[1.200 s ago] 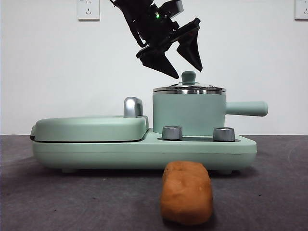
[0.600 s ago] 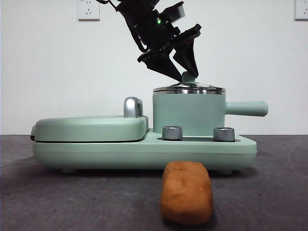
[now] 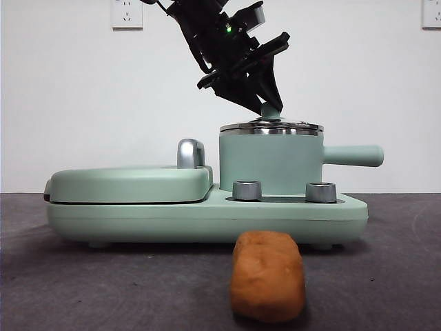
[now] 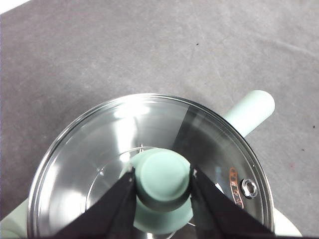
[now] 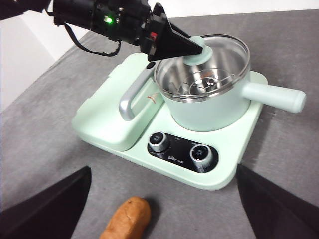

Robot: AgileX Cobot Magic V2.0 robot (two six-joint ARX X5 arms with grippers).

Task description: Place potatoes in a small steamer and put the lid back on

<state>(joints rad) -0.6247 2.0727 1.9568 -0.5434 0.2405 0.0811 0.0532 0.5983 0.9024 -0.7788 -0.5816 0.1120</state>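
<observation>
Presently, in the front view, the left hand [image 3: 267,105] is seen lowered from above onto the knob [image 3: 270,110] of the lid [image 3: 271,127], which is seated on the small steamer [image 3: 270,162] at the right of the griddle base [image 3: 207,214]. The potato [image 3: 267,276] lies on the desk [image 3: 103,289], near the camera and apart from the base.

In the left wrist view, the two jaws are pressed against opposite sides of the knob [image 4: 163,179]. The lid [image 4: 124,144] is glass with a steel rim: it is judged rigid, fragile and smooth, so the knob is the only safe hold.

In the right wrist view, the right hand [image 5: 159,209] is held spread and empty above the desk, with the potato [image 5: 127,219] below it. The potato is judged firm, rough-skinned and of moderate weight; a grip across its narrow middle is advised.
</observation>
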